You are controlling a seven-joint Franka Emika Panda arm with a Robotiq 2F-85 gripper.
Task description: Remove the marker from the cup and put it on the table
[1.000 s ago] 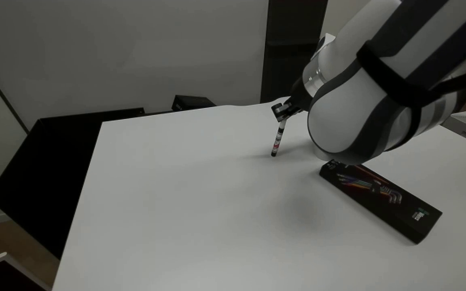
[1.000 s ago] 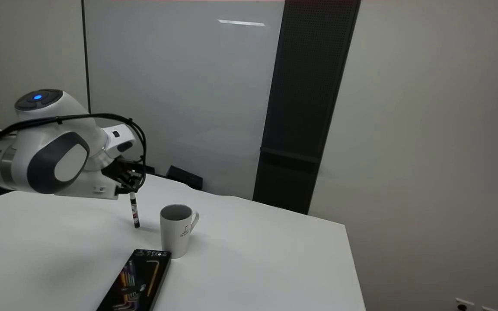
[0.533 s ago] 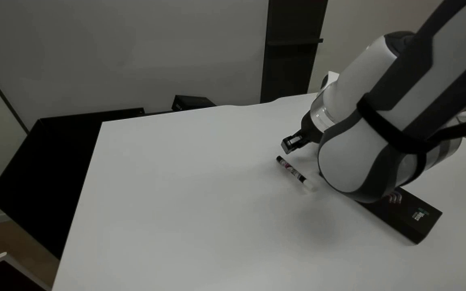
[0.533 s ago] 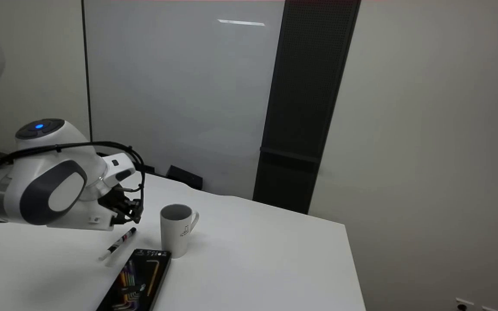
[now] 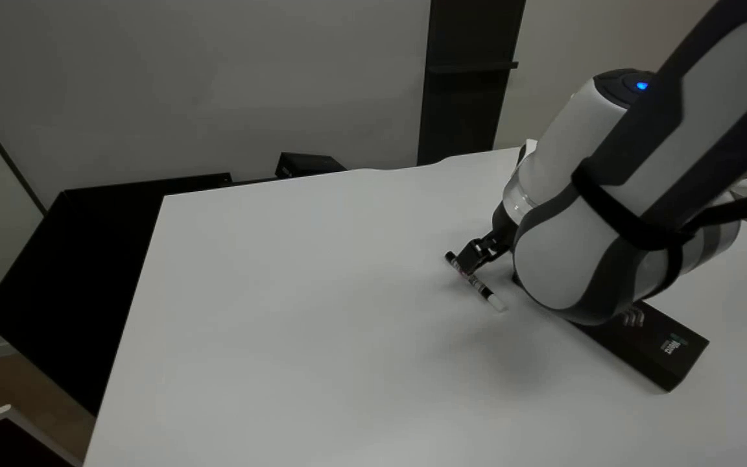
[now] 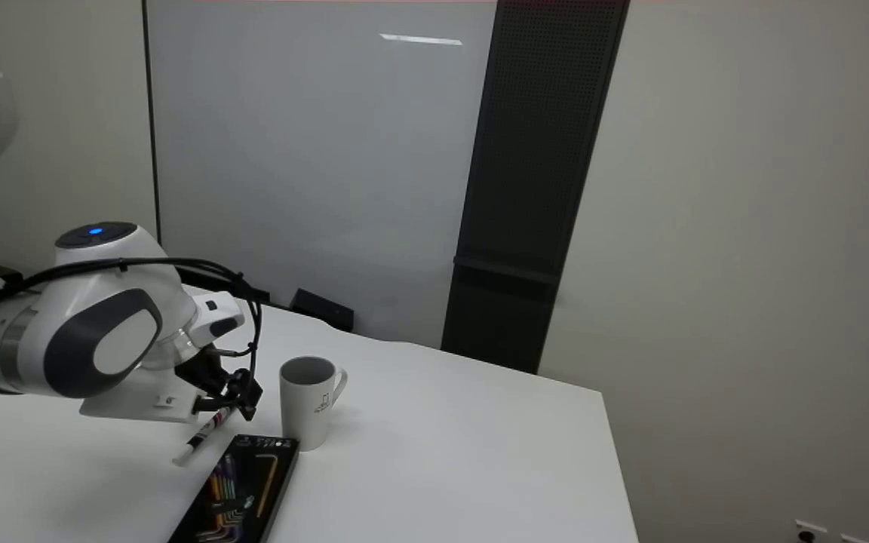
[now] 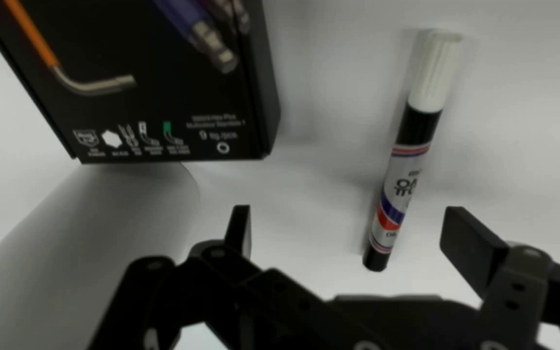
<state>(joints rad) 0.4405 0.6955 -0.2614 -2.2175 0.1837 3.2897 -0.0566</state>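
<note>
Marker [image 7: 404, 180] is lying flat on the desk [image 6: 480, 467], out of the cup [image 6: 302, 411]. Pincer [image 7: 353, 238] is hanging spread wide, straddling the marker's dark end in the wrist view. Cup is standing upright just beside the box [image 6: 234, 490].

Marker [image 7: 403, 189]: wht cap, blk band next to it, thin red & blue lines, pale label w/ dk lettering, then a blue band, a red band, blk far end. Cup [image 6: 303, 415]: lt gry outside, dk gry inside, small dk print on side. Table [image 6: 465, 452]: plain wht. Gripper [image 7: 350, 238]: blk, w/ some dk gry. Box [image 6: 238, 490]: blk; wht print & icons, 1 icon grn; key pics in orange, blue & purple w/ silvery metal. Arm [image 6: 106, 332]: mostly wht, dk gry patches; light [image 6: 96, 231] on top bright blue. Cable [image 6: 133, 262]: blk. Wall [image 6: 744, 226]: plain gry. Panel [image 6: 536, 188]: blk, fine dot pattern. Floor [image 5: 30, 402]: brown.
</note>
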